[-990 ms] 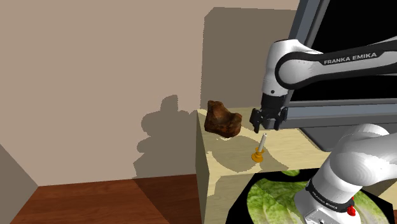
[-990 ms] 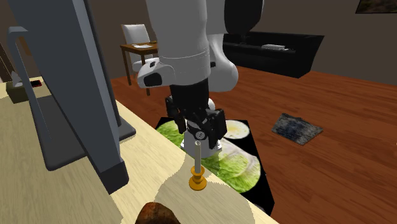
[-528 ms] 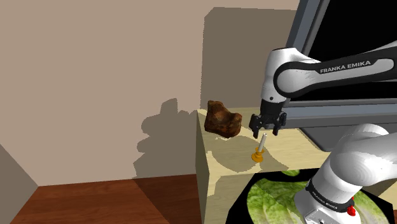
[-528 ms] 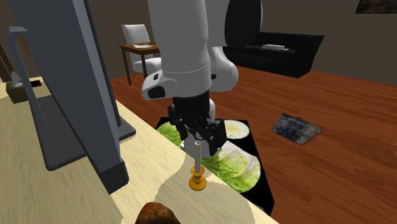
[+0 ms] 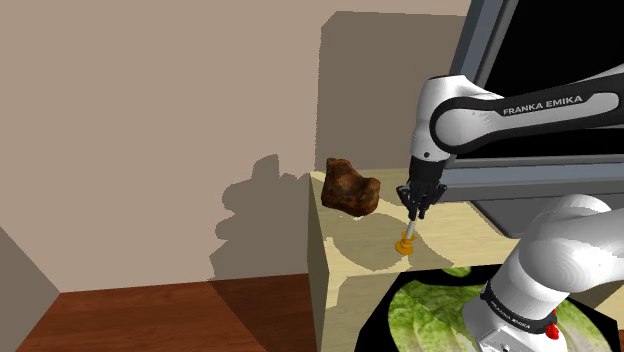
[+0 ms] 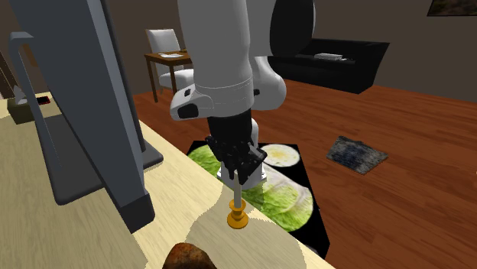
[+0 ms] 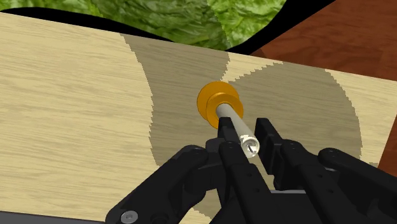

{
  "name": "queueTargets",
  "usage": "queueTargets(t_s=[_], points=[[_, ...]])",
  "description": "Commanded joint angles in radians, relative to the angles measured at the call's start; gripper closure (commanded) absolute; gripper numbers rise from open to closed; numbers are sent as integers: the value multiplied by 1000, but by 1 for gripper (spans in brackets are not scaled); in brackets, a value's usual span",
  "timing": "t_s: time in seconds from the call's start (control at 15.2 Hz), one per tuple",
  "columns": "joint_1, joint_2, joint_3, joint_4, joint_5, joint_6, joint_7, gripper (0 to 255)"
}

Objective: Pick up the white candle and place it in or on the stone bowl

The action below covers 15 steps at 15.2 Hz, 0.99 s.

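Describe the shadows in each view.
Wrist view: two dark rounded patches with stepped edges lie on the table around the candle. Shoulder view: a grey arm-shaped shadow falls on the wall beside the bowl. Second exterior view: a curved shade boundary crosses the table by the candle.

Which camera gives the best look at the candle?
The wrist view: the pale candle rises from its orange holder and is clasped by the gripper. The second exterior view shows it upright, its top inside the gripper; the shoulder view shows it as a thin stick.
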Motion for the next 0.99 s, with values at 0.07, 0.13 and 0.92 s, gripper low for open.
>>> queueTargets(t_s=[0.07, 0.13, 0.92], points=[[0, 0, 0, 0, 0, 0, 0, 255], [0, 0, 0, 0, 0, 0, 0, 255], [-5, -41, -12, 100, -15, -141, 11, 255]])
